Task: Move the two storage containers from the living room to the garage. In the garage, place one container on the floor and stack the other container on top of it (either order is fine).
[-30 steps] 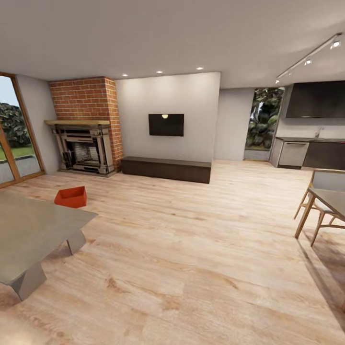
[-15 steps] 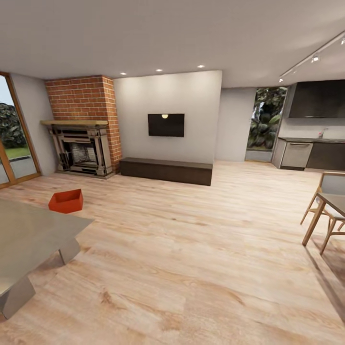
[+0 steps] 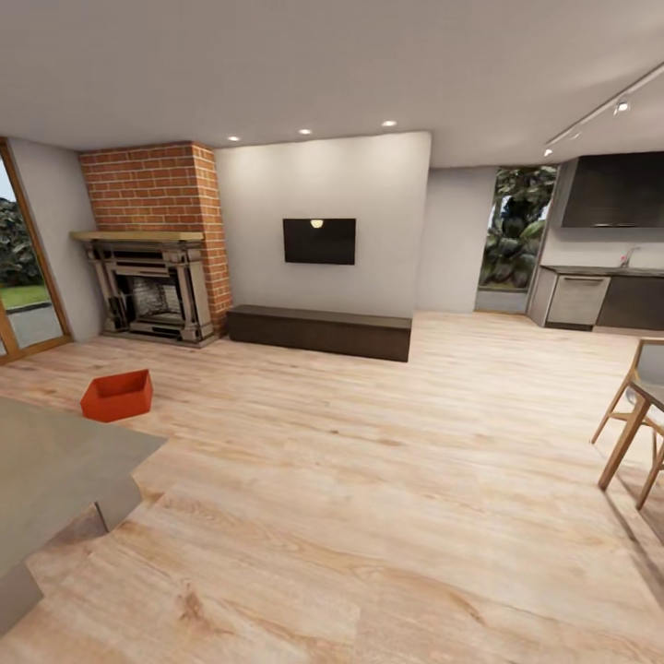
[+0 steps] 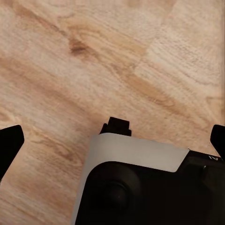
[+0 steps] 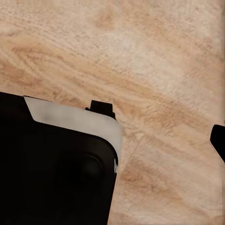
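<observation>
living room plank floor [image 3: 369,480]; storage container [image 3: 116,396] upright, long axis sideways; left gripper [image 4: 112,140] spread; right gripper spread.

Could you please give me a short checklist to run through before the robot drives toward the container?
1. One storage container in sight on the wood floor: ok.
2. Second container located: not ok.
3. Container upright, open top up: ok.
4. Grey table stands apart from the container: ok.
5. Left claw open and empty, fingertips wide apart over bare planks: ok.
6. Right claw open: ok.
</observation>
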You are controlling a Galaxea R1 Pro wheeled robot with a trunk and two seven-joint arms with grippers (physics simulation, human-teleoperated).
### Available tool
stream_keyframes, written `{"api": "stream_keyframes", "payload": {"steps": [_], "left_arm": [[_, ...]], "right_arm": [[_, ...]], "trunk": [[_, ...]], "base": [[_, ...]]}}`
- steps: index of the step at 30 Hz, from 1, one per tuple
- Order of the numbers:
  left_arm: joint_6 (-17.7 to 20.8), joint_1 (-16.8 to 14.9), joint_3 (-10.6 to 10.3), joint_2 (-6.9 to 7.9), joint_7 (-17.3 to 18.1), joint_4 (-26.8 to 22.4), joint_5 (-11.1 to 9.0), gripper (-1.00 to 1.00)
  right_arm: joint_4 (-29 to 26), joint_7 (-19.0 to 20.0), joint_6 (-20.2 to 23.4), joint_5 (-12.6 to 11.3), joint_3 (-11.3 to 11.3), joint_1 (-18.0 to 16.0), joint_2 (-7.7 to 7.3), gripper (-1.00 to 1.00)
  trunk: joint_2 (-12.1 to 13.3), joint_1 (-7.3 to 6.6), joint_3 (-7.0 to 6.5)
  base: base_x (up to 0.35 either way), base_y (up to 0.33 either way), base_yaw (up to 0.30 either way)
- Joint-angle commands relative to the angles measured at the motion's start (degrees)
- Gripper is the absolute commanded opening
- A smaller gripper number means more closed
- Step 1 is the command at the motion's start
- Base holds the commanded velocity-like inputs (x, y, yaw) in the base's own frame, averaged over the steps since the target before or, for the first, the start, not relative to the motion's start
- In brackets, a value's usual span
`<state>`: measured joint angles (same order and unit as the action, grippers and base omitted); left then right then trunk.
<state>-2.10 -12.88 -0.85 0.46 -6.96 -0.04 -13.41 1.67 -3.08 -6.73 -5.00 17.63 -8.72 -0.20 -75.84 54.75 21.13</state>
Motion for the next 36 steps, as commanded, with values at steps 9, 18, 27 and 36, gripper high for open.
{"api": "stream_keyframes", "payload": {"steps": [9,18,27,36], "left_arm": [[-0.18,-0.04,-0.13,-0.01,-0.07,0.04,-0.39,1.00],[-0.18,-0.04,-0.12,0.00,-0.08,0.04,-0.39,1.00],[-0.10,-0.04,-0.12,0.02,-0.07,0.04,-0.39,1.00],[-0.10,-0.04,-0.14,0.01,-0.07,0.04,-0.39,1.00]], "right_arm": [[0.18,-0.05,-0.39,-0.46,0.48,-0.07,0.07,1.00],[0.18,0.41,-0.34,-0.45,0.39,-0.07,0.38,1.00],[0.18,0.44,-0.29,-0.45,0.35,-0.07,0.46,1.00],[0.18,0.53,-0.51,-0.81,0.31,-0.07,0.32,1.00]], "trunk": [[-0.03,0.03,0.06],[-0.03,0.03,0.06],[-0.03,0.03,0.06],[-0.03,0.03,0.06]], "base": [[0.324,0.000,0.000],[0.325,0.000,0.000],[0.324,0.000,0.000],[0.324,0.000,0.000]]}}
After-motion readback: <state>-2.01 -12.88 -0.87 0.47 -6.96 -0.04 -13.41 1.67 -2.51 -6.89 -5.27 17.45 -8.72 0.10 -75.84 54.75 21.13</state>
